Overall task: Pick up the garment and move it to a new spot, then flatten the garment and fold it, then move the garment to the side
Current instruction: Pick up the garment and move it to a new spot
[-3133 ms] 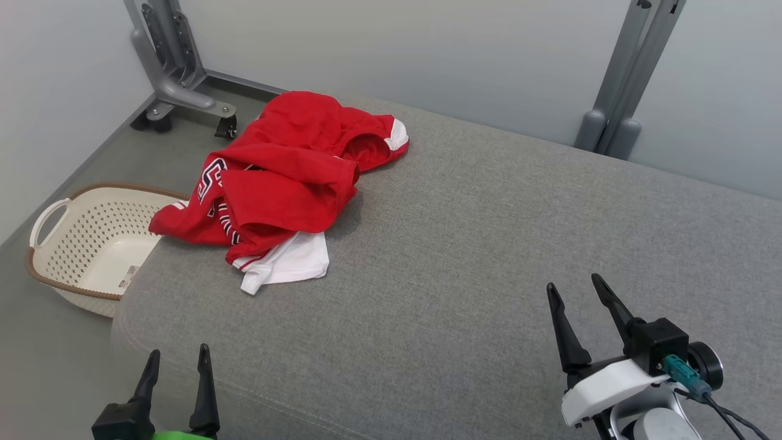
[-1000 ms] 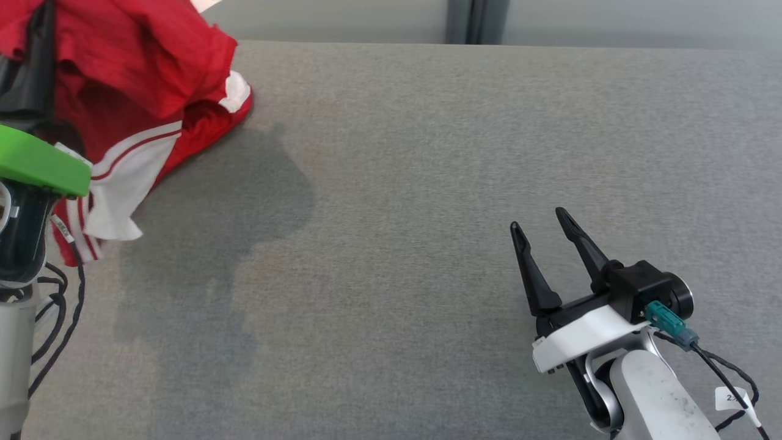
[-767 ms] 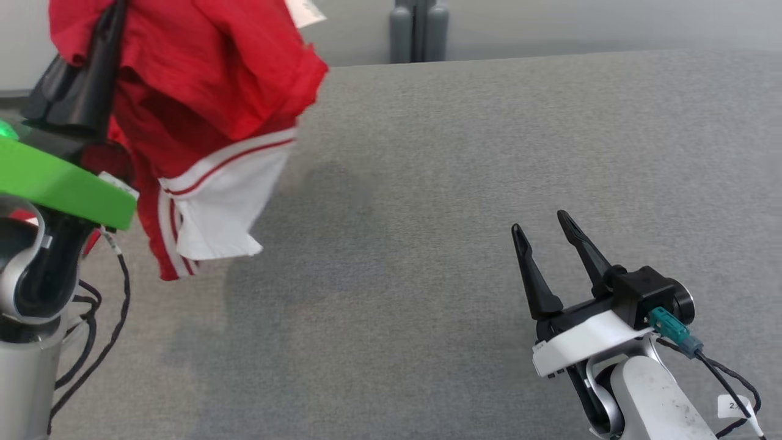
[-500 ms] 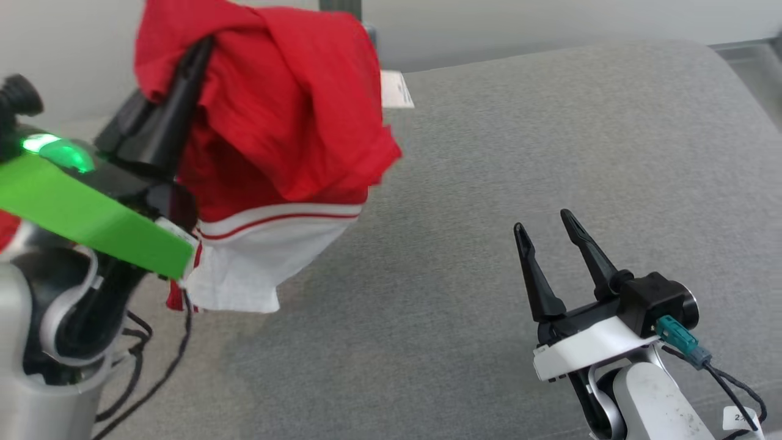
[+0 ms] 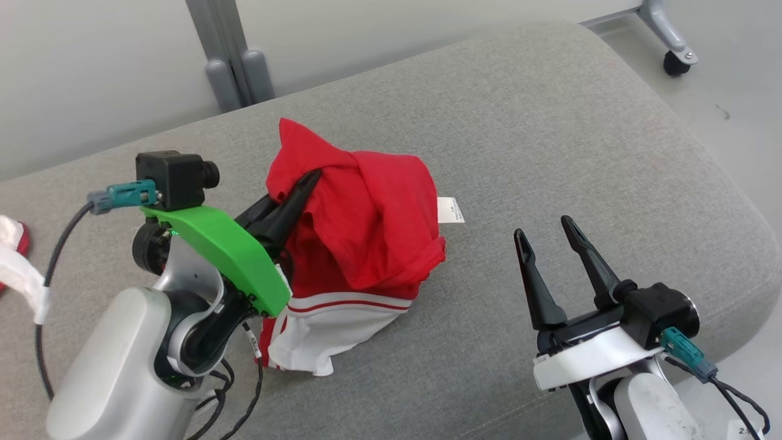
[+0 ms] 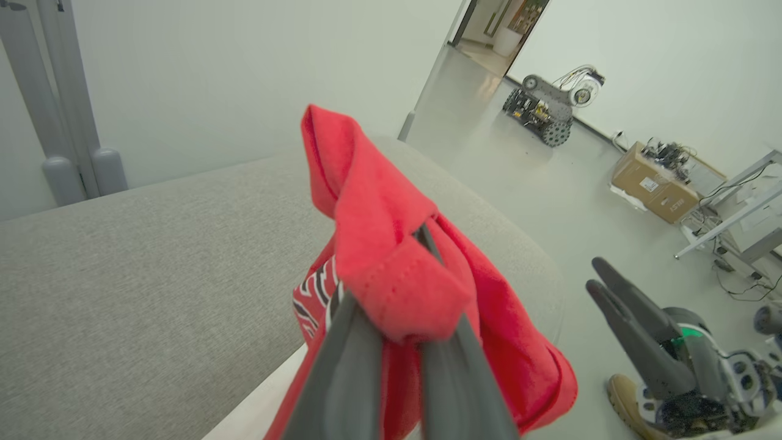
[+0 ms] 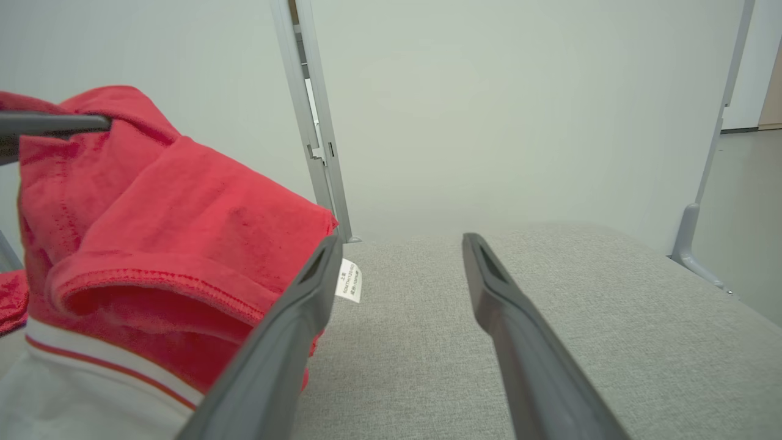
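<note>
the wide grey upholstered pad (image 5: pixel 550 122) lies under both pincers. the soft red jersey garment with white striped trim (image 5: pixel 366 238) is bunched over the left pincer (image 5: pixel 305 186), which is clamped on a red fold; its white hem sags toward the pad below. the right pincer (image 5: pixel 543 226), spread and empty, is held near the bundle. the cloth is judged light, limp and prone to slump; a hem edge is best taken, not the small white label (image 5: pixel 451 211).
</note>
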